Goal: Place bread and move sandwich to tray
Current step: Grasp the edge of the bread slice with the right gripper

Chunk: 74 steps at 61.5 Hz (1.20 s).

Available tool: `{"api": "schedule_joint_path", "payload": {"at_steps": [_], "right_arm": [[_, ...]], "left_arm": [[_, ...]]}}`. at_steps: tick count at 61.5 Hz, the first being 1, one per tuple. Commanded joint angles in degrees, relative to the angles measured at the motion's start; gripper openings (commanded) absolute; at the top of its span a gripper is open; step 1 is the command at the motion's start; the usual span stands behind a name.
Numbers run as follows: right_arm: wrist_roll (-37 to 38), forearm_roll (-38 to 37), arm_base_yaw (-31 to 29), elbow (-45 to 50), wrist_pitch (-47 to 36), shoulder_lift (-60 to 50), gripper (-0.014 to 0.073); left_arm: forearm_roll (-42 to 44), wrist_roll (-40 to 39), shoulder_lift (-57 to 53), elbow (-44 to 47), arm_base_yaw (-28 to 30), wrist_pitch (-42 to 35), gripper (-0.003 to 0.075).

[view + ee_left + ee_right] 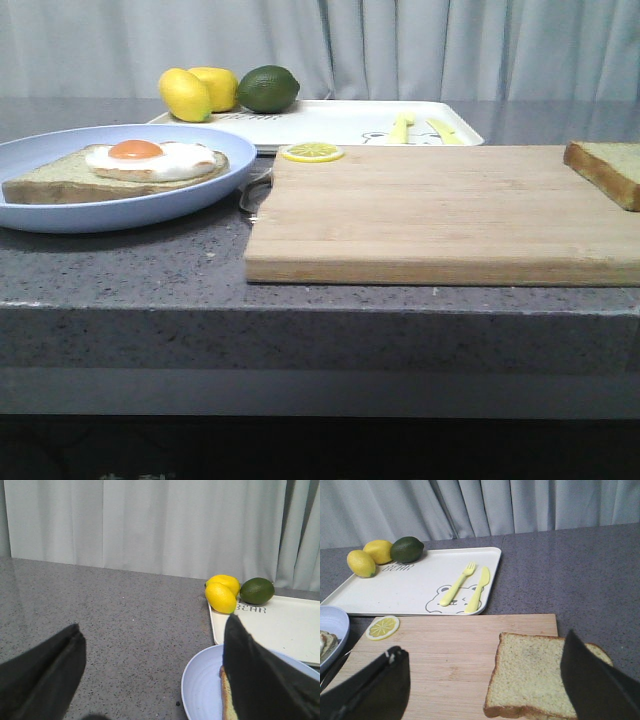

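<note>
A dark speckled stone counter (150, 270) holds a pale rectangular wooden cutting board (440, 215). A single square slice of bread with tan-green crumb and brown crust (535, 680) lies flat at the board's right end, only its corner showing in the front view. To the left of the board, a round pale blue plate (60, 215) carries the sandwich base: a brown-crusted slice topped with a white fried egg and orange yolk (140, 158). Behind the board sits a shallow white rectangular tray with rounded corners and a bear print (415, 587), holding two yellow lemons (198, 92), a dark green lime (268, 88), and a pale yellow fork (457, 585) and knife (479, 587). A yellow lemon slice (311, 152) rests on the board's far left corner.

The right tool (480, 680) hovers high and short of the loose bread, spread wide and empty. The left tool (150, 675) is likewise wide open and empty above the plate's edge.

The likely first step is picking up the loose slice. Lower squarely so the fingers meet opposite crusts, and close gently, since soft bread would probably squash or fold.
</note>
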Motion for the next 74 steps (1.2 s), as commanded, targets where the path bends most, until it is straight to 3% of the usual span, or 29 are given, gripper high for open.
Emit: {"api": "schedule_joint_path", "payload": {"at_steps": [1,26,35,48,59,65,74], "right_arm": [[0.0,0.2,-0.3,-1.9,-4.7,0.4,0.0640],[0.0,0.2,-0.3,-1.9,-4.7,0.4,0.0640],[0.0,0.3,-0.3,-1.9,-4.4,0.4,0.0640],[0.0,0.3,-0.3,-2.5,-1.5,1.9,0.0640],[0.0,0.2,-0.6,-5.1,2.1,5.8,0.0640],[2.1,-0.1,-4.6,-9.8,9.5,11.6,0.0640],[3.1,0.0,-16.0,-18.2,14.7,23.0,0.0640]], "left_arm": [[0.1,0.1,0.4,-2.3,0.1,-5.0,0.0569],[-0.1,0.0,1.1,-2.3,-0.4,-4.2,0.0542],[-0.1,0.0,4.9,-4.3,-5.2,-4.2,0.0542],[-0.1,0.0,10.7,-8.8,-13.7,3.2,0.0542],[-0.1,0.0,11.7,-8.9,-15.1,2.0,0.0542],[-0.1,0.0,11.7,-8.9,-15.1,2.0,0.0542],[-0.1,0.0,11.7,-8.9,-15.1,2.0,0.0542]]}}
